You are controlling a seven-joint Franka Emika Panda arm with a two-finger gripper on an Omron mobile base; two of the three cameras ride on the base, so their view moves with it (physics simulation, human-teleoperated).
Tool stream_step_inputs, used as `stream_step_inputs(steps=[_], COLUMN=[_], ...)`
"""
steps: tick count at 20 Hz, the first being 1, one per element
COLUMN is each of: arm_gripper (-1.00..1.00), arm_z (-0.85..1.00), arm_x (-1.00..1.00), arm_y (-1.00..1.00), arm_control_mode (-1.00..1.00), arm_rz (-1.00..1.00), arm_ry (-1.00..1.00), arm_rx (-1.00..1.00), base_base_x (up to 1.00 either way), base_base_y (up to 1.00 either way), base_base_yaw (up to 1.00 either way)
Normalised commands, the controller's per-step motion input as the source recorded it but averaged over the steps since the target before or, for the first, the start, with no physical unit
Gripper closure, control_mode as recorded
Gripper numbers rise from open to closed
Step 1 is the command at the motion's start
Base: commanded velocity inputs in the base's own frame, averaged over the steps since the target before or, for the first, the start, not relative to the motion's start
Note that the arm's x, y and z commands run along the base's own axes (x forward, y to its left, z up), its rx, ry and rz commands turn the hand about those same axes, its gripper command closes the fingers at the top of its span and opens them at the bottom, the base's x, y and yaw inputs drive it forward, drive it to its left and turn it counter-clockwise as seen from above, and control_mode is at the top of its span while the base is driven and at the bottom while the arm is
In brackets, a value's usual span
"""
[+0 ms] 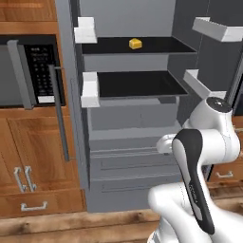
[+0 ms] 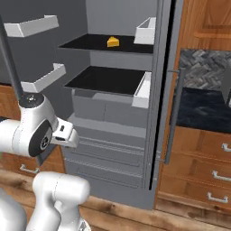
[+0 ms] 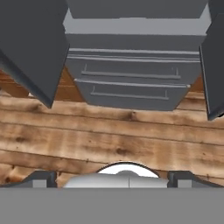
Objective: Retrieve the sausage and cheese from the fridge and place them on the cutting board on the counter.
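Steel fridge (image 1: 128, 156): grey and smooth, both doors swung wide, black flat shelves inside, white box-shaped bins on the doors, ribbed drawers with thin bar pulls below.
Cheese (image 1: 135, 43): small yellow-orange wedge, matt and hard-edged, sitting alone near the middle of the upper black shelf (image 1: 156, 46), a little towards its back edge.
Sausage: I cannot find it on either visible shelf; it may lie where the pictures do not reach.
Gripper (image 3: 112, 177): fingers spread wide at the bottom corners of the hand view, nothing between them, aimed down at the wooden plank floor (image 3: 109, 140) and the lower drawers (image 3: 127, 83).
Arm (image 1: 199, 156): white glossy shells with dark joints, folded low in front of the fridge.
Step in hand: likely reaching for the cheese.
How to do it well: lift and tip the hand up to the upper shelf, enter level between the door bins, keep the fingers apart until they straddle the wedge, then close across its flat sides, not its sloped face.
Surface (image 2: 203, 108): dark marbled worktop right of the fridge, over wooden cabinets.
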Motion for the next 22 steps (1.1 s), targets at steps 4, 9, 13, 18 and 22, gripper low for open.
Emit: stream_step_inputs(steps=[4, 9, 13, 18, 22], arm_gripper=[-1.0, -1.0, -1.0, -1.0, -1.0], arm_z=[0.0, 0.0, 0.0, 0.0, 0.0], arm_x=[0.0, 0.0, 0.0, 0.0, 0.0], arm_y=[0.0, 0.0, 0.0, 0.0, 0.0], arm_control_mode=[1.0, 1.0, 1.0, 1.0, 1.0], arm_rz=[0.0, 0.0, 0.0, 0.0, 0.0], arm_ry=[0.0, 0.0, 0.0, 0.0, 0.0], arm_rx=[0.0, 0.0, 0.0, 0.0, 0.0], base_base_x=[0.03, 0.46, 0.37, 0.48, 0.54], base_base_y=[0.01, 0.07, 0.03, 0.0, 0.07], base_base_yaw=[-0.25, -0.09, 0.0, -0.02, 0.0])
